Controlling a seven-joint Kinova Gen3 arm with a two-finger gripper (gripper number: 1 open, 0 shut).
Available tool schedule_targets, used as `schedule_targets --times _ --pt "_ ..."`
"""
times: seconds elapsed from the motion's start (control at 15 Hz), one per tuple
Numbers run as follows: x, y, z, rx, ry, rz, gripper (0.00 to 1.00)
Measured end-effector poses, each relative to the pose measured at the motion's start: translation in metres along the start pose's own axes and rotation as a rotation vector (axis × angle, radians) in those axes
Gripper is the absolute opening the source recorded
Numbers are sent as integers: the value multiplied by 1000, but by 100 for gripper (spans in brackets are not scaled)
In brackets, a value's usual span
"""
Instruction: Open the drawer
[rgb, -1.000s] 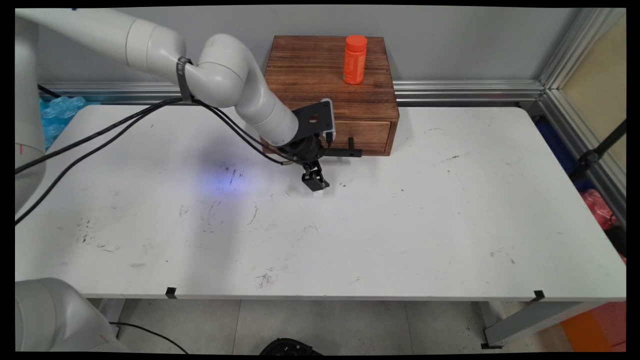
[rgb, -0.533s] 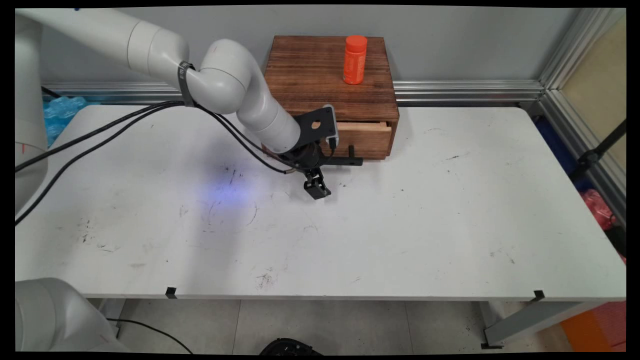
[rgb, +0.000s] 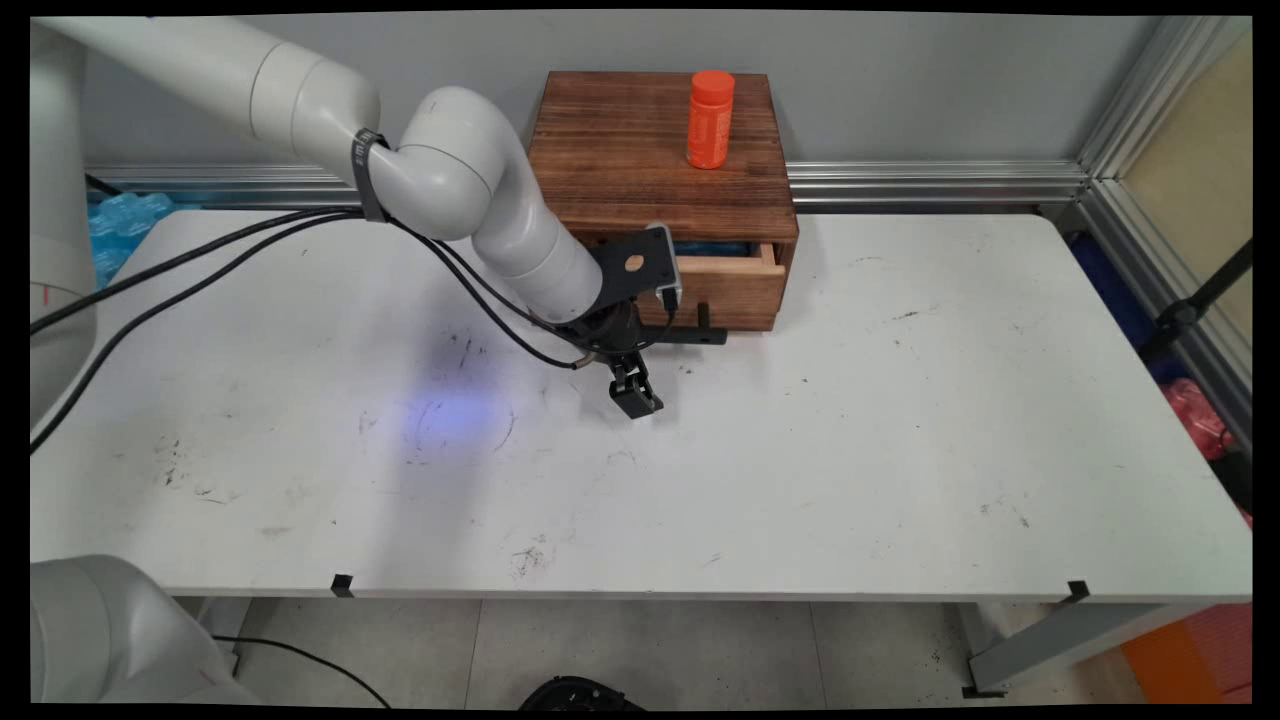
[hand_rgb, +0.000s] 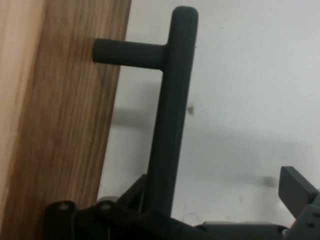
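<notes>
Reaching in from the upper left of the frame, the white arm (rgb: 480, 200) brings its black gripper (rgb: 648, 365) down to the front of a wooden box (rgb: 650, 140) at the top centre of the main view. The box stands at the back of the white table (rgb: 800, 450), against the wall. Its drawer (rgb: 725, 280) sticks out a little from the box front, and something blue (rgb: 715, 247) shows in the gap above it, too hidden to name.

A black bar handle (rgb: 695, 333) stands off the drawer front, and the gripper is right at its left end. One finger (rgb: 635, 395) points down and toward the lower centre of the frame, just above the table.

In the hand view the handle (hand_rgb: 170, 130) runs from the top of the frame down into the gripper (hand_rgb: 220, 220) linkage at the bottom, with the drawer front (hand_rgb: 60, 125) filling the left side. A fingertip (hand_rgb: 297, 192) at the lower right stands well clear of the bar, so the fingers are spread apart and not clamped on it.

An orange bottle (rgb: 710, 118) stands upright on top of the box, toward its right rear. Black cables (rgb: 200, 280) hang from the arm toward the left edge.
</notes>
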Motion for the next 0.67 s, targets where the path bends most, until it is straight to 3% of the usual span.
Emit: schedule_targets --times 0.67 --pt "13 23 -16 -27 -4 -35 100"
